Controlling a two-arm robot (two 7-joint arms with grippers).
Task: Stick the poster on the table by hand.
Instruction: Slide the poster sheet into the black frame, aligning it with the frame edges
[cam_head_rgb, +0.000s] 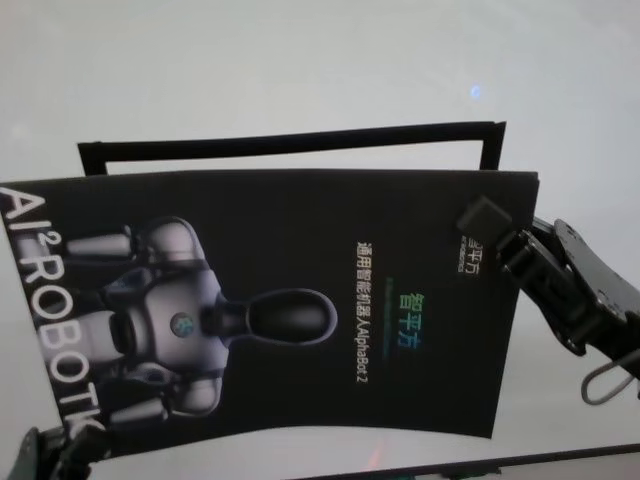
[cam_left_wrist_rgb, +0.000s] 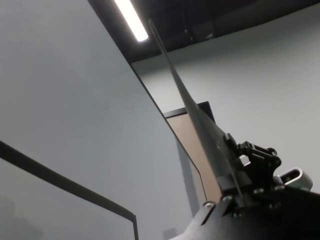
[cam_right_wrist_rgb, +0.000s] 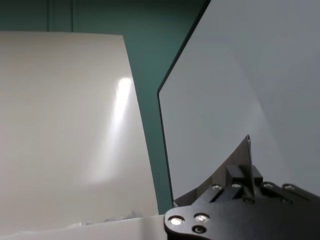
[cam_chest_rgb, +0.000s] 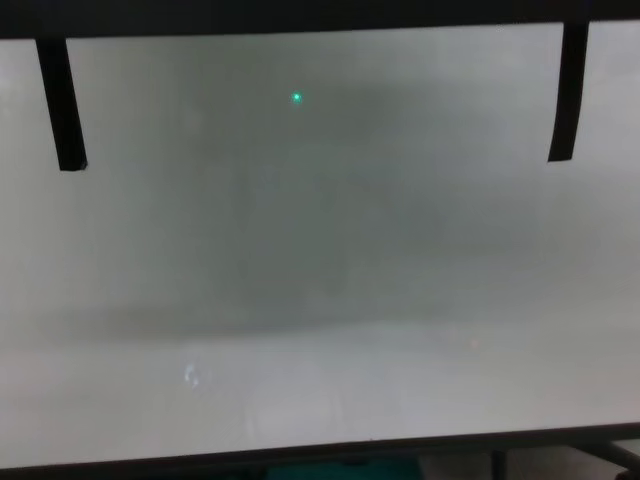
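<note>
The poster (cam_head_rgb: 300, 250), black with a white-grey robot figure and white letters, hangs face up just above the white table (cam_head_rgb: 300, 60). My right gripper (cam_head_rgb: 486, 220) is shut on its right edge near the far corner. My left gripper (cam_head_rgb: 45, 452) is shut on its near left corner, mostly out of the picture. In the left wrist view the poster (cam_left_wrist_rgb: 197, 122) shows edge-on, clamped in the left gripper (cam_left_wrist_rgb: 231, 185). In the right wrist view the right gripper (cam_right_wrist_rgb: 244, 175) pinches a dark sliver of poster (cam_right_wrist_rgb: 240, 160) above the table (cam_right_wrist_rgb: 240, 65).
Narrow black tape strips (cam_head_rgb: 290, 140) lie on the table past the poster's far edge, with a short leg at the right (cam_head_rgb: 490, 150). The chest view shows two legs (cam_chest_rgb: 60, 100) (cam_chest_rgb: 565, 95) on bare table (cam_chest_rgb: 320, 250). One strip shows in the left wrist view (cam_left_wrist_rgb: 65, 186).
</note>
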